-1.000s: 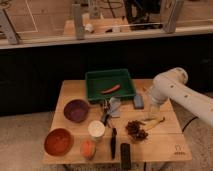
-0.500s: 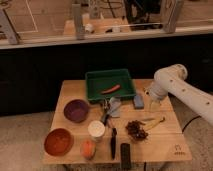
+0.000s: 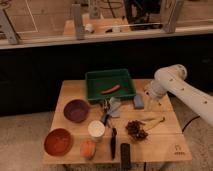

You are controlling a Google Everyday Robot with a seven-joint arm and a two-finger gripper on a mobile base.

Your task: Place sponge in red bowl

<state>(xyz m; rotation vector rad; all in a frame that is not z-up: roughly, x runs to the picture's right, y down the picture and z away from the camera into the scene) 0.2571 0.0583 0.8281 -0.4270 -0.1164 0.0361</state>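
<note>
The blue sponge (image 3: pixel 138 102) lies on the wooden table (image 3: pixel 165 142), just in front of the green tray's right corner. The red bowl (image 3: pixel 58 141) stands empty at the table's front left. My gripper (image 3: pixel 150 98) hangs down from the white arm (image 3: pixel 172 80), which comes in from the right. The gripper is up and to the right of the sponge, well above the table. It does not touch the sponge.
A green tray (image 3: pixel 91 88) with a red chili (image 3: pixel 110 89) sits at the back. A purple bowl (image 3: pixel 76 110), a white cup (image 3: pixel 96 129), an orange object (image 3: pixel 88 148), black tools (image 3: pixel 113 142) and a dark brown cluster (image 3: pixel 136 130) fill the table's middle and front.
The arm's elbow has risen a little and the gripper has moved back a little, still well above the table. The sponge and the other things have not moved.
</note>
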